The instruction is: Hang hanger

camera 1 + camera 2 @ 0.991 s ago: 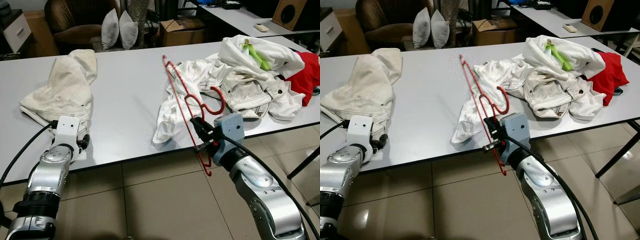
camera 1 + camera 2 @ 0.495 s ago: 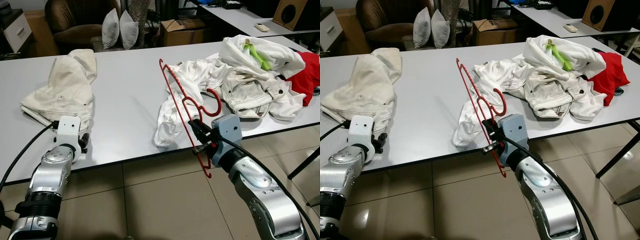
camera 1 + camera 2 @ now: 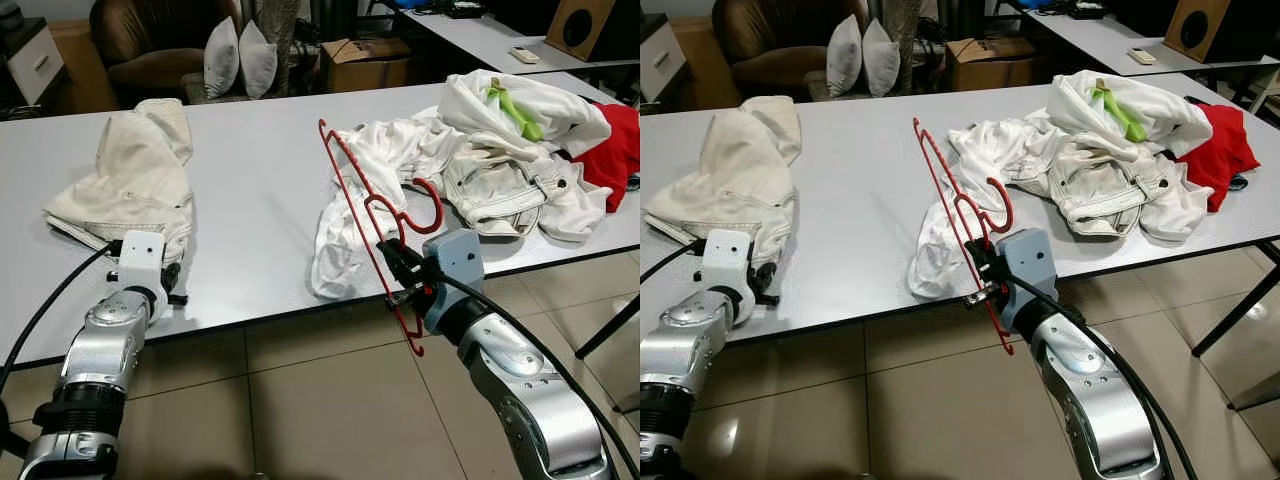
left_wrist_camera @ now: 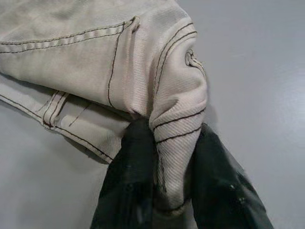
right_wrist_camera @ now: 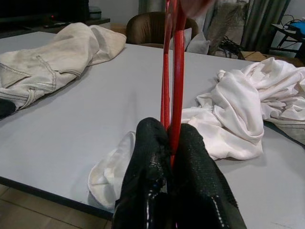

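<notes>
A red wire hanger [image 3: 372,215] stands tilted over the table's front edge, its hook [image 3: 432,208] curling toward the clothes pile. My right gripper [image 3: 395,272] is shut on the hanger's upper arm near the hook; in the right wrist view the black fingers [image 5: 151,157] pinch the red wire [image 5: 174,71]. Cream trousers [image 3: 135,170] lie at the table's left. My left gripper [image 3: 150,283] is shut on their edge, with a fold of the cream cloth [image 4: 174,143] squeezed between the fingers [image 4: 131,171].
A white shirt [image 3: 345,225] lies just behind the hanger. Behind it is a heap of pale garments [image 3: 500,150] with a green strip and a red cloth [image 3: 615,150]. The grey table [image 3: 255,190] ends at its front edge by both grippers. Beyond are an armchair [image 3: 150,45] and a cardboard box [image 3: 365,60].
My right gripper has held the hanger almost still. The left gripper has crept a little forward at the trousers' edge.
</notes>
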